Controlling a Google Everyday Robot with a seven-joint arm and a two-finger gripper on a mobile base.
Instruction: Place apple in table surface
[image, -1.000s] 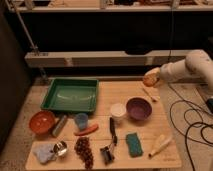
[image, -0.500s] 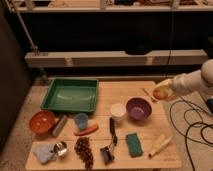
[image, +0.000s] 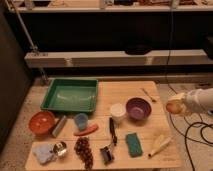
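- Compared with half a second before, the white arm's gripper (image: 176, 106) had drawn further right and slightly lower, now at the table's right edge instead of above its far right corner.
- It was shut with no apple in it, held above the edge of the light tan plank table surface (image: 145, 132), not resting on it.
- Nearest the viewer lay a dark grape bunch (image: 84, 151), a teal sponge (image: 133, 144) and a pale corn cob (image: 159, 145).
- Mid-table stood a purple bowl (image: 138, 108), closest to the gripper, beside a white cup (image: 117, 113); a red-orange carrot (image: 86, 130) lay further left.
- Farthest back sat a green plastic tray (image: 70, 95).
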